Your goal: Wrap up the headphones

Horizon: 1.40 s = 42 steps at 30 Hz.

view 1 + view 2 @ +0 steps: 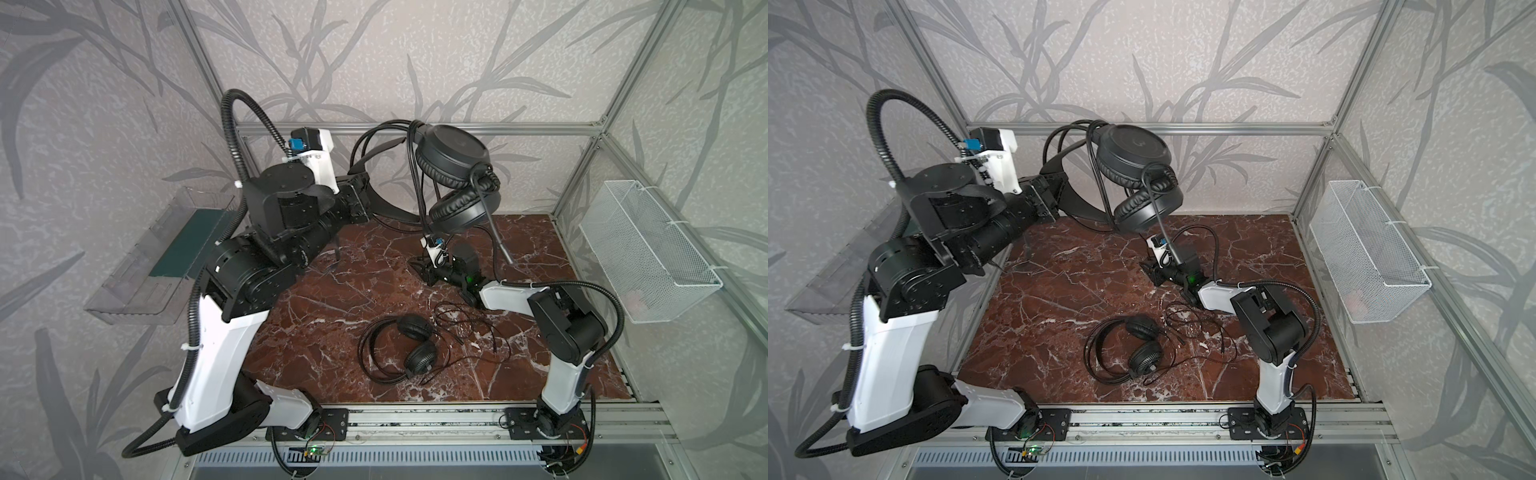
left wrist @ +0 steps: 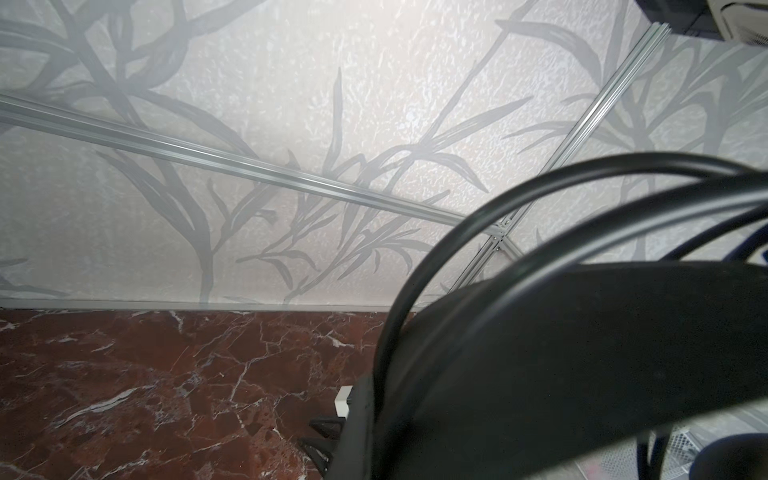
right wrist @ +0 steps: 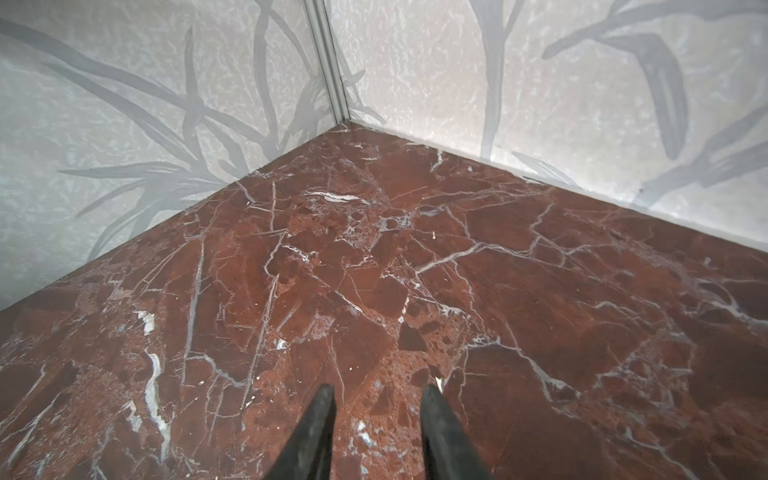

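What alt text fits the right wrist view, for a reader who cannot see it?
The dark right pincer, open and empty, reaches out over a red-brown marble table. Beyond it, two pale leaf-patterned walls meet in a corner at a metal post.

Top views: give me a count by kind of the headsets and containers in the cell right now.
Headsets: 2, raised headset and flat headset
White mesh basket: 1
Clear plastic bin: 1
Total: 4
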Tool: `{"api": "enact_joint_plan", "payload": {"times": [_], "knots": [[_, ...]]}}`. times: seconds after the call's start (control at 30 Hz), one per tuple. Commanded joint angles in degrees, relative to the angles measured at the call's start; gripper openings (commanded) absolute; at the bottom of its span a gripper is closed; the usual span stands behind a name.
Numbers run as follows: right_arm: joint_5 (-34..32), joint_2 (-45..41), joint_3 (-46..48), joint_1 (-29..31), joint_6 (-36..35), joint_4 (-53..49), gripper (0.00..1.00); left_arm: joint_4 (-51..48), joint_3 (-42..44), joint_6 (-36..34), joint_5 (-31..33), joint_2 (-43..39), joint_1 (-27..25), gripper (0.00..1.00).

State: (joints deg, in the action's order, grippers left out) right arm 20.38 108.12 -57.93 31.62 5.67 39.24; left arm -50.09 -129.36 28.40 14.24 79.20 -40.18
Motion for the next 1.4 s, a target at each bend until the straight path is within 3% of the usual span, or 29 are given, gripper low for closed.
{"api": "enact_joint_plan", "payload": {"times": [0.0, 0.1, 0.2, 0.53, 0.67, 0.8, 1.0, 1.13, 1.23, 1.37], "knots": [[0.08, -0.79, -0.02, -0.12, 2.28, 8.44, 0.36, 4.02, -2.89, 3.82, -0.43, 0.52, -0.04, 0.00], [1.15, -1.69, 1.30, -0.10, 2.87, 9.75, 0.30, 2.74, -5.36, 3.29, 0.33, 2.05, -0.08, 0.00], [1.92, -2.75, 3.34, -0.14, 3.55, 11.16, 0.08, 2.31, -6.91, 2.73, 1.17, 3.17, 0.01, 0.00], [0.99, -12.45, 17.24, 4.51, 5.45, 14.38, 0.04, -0.45, -11.94, -1.58, 11.39, 9.41, 2.21, 0.00], [0.04, -19.64, 19.34, 9.71, 3.93, 4.40, 0.00, -2.84, -14.18, 0.99, 11.13, 14.32, 8.13, 0.00], [-5.73, -28.72, 22.46, 17.08, -0.89, -4.23, 0.00, -6.40, -17.05, 5.31, 8.14, 19.61, 14.91, 0.00], [-14.96, -42.28, 20.27, 32.03, -8.78, -23.41, 0.00, -7.97, -16.78, 4.03, 11.01, 26.80, 18.50, 0.00], [-18.18, -46.32, 11.45, 40.51, -13.30, -40.60, 0.00, -9.41, -14.91, 4.93, 11.60, 31.51, 20.41, 0.00], [-28.73, -47.93, 3.73, 48.34, -19.36, -51.86, 0.00, -10.85, -13.86, 4.75, 11.44, 34.72, 21.55, 0.00], [-39.81, -49.31, -9.08, 55.20, -28.72, -63.21, 0.00, -7.09, -5.15, 1.55, 13.91, 35.02, 21.67, 0.00]]}}
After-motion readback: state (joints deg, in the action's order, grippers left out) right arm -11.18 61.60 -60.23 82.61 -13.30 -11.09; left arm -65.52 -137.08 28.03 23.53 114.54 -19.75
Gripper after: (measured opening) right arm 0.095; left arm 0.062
